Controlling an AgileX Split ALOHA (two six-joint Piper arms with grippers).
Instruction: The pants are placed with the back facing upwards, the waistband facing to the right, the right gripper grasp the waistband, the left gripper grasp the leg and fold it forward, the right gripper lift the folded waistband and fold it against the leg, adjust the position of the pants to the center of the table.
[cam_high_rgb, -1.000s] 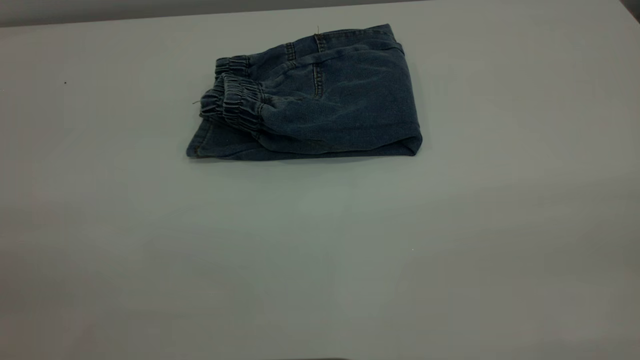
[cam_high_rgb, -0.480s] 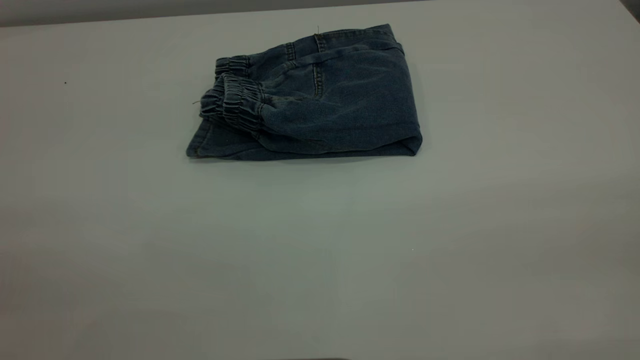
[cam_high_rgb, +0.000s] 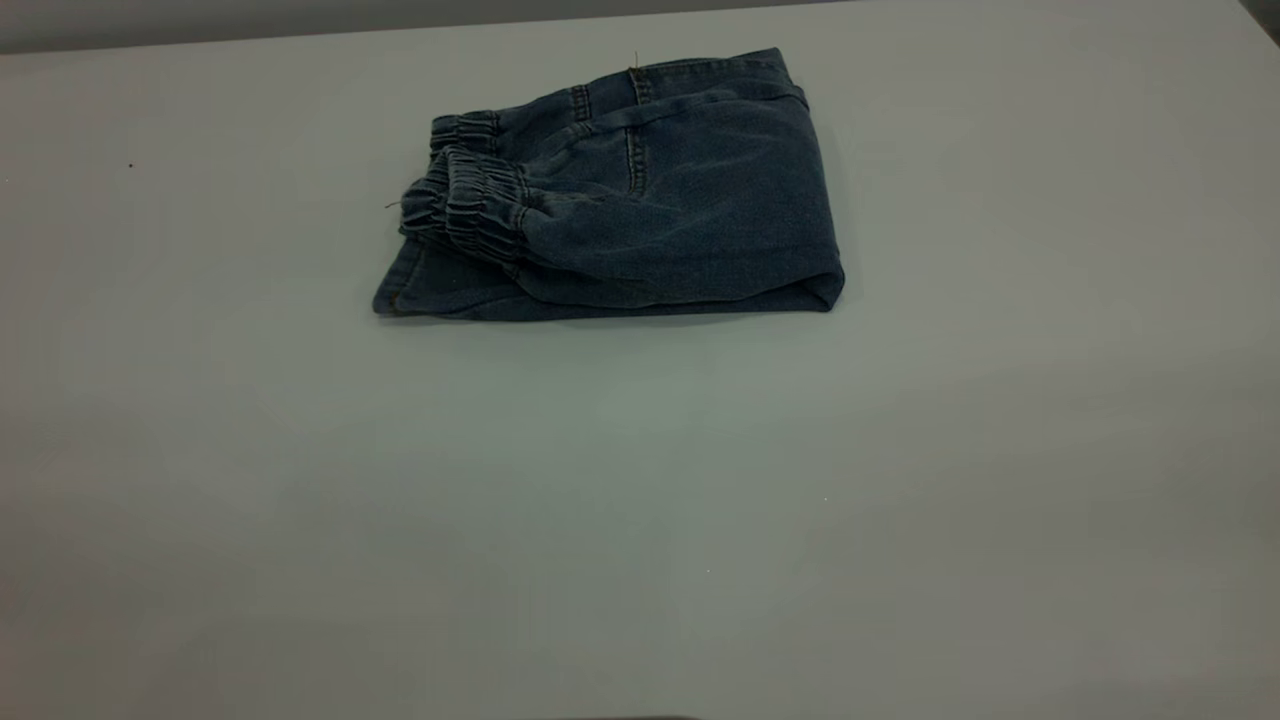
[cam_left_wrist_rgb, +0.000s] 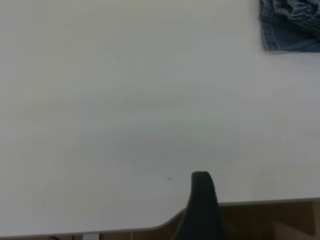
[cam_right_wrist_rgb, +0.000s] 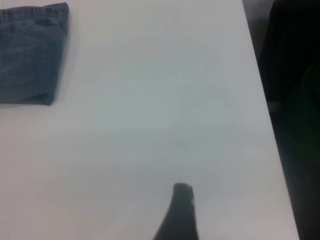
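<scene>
pants: the pants lie folded into a compact bundle on the far half of the worktop, a little left of the middle line; nothing touches them.
long axis: the bundle runs left to right, with the gathered elastic waistband on top at its left end and a smooth rounded fold at its right end.
left gripper: drawn back off the cloth at the worktop's edge; its wrist view shows one dark tip, with a corner of the pants well apart from it. Whether its fingers are released or clenched cannot be told.
right gripper: likewise back, one dark tip in its own view and the fold end of the pants well apart. Fingers' state cannot be told either.
stage, as judged: both folds look done; only centring may remain.
what the move turns on: the bundle sits far of centre, so any shift would be toward the near side; neither arm is clearly nearer.
</scene>
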